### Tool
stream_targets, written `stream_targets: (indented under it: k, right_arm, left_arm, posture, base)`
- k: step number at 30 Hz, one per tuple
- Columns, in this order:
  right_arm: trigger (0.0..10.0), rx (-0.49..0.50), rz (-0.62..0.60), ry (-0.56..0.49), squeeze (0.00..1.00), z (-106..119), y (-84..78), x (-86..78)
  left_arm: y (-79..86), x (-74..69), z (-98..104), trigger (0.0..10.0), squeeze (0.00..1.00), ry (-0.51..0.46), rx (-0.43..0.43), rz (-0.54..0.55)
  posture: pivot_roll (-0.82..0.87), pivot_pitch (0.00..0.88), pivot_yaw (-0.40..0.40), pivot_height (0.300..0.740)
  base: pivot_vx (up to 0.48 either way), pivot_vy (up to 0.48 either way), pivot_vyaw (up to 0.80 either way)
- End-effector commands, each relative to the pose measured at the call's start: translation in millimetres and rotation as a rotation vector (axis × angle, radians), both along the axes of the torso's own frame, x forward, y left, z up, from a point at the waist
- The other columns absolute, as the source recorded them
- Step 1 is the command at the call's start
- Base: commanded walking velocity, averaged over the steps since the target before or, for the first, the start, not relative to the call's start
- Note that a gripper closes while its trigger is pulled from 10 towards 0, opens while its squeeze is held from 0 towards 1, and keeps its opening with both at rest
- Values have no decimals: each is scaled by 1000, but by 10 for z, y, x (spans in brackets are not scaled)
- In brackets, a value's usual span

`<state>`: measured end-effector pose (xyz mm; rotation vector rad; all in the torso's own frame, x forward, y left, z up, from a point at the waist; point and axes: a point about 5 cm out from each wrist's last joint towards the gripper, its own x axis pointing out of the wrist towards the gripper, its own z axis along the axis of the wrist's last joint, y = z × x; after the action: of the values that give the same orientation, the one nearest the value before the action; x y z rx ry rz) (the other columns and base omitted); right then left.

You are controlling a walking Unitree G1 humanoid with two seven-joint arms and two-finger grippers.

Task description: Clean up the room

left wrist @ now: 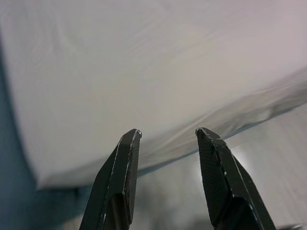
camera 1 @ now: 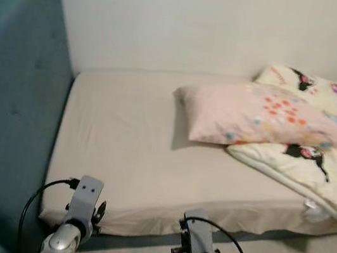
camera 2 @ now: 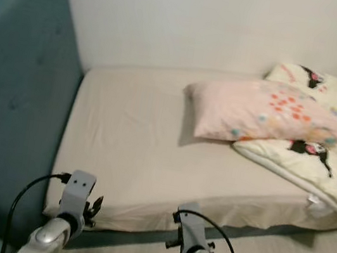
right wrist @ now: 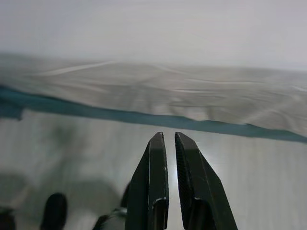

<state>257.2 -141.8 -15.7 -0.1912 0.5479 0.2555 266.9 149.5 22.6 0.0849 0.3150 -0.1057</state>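
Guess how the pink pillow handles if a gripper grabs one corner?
Probably floppy: the pink pillow looks soft and puffy, so it would sag. Likely light for its bulk. It leans on the folded quilt, which may shift.

A: Any writing, labels, numbers?

B: None legible. Quilt (camera 1: 318, 150) carries cartoon figures in black and pink, and a small blurred red word. Pillow (camera 1: 257, 115) shows orange dots and small coloured blots only.

A: Tag at the quilt's edge?

B: Small white tab (camera 1: 309, 203) there, too blurred to read. Headboard (camera 1: 13, 95) and sheet (camera 1: 128, 139) are plain.
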Motion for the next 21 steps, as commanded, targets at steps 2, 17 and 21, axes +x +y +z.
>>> stream_targets:
  k: [2, 17, 21]
  right_arm:
    - [10000, 12, -16, 15, 0, -41, -3, -48]
    - [10000, 6, 30, 18, 0, -51, 54, -58]
    - [10000, 19, 31, 11, 0, -40, 71, -56]
  left_arm:
    - [1, -51, -46, 10000, 0, 21, -15, 0]
    - [24, -53, -52, 10000, 0, 57, -59, 51]
    - [4, -41, -43, 10000, 0, 55, -54, 44]
  posture:
    - [-61, 126, -13, 740]
    - [-62, 126, -12, 740]
    - [-63, 127, -11, 740]
  base:
    - [0, 0, -800]
    - [0, 0, -213]
    - [0, -224, 0]
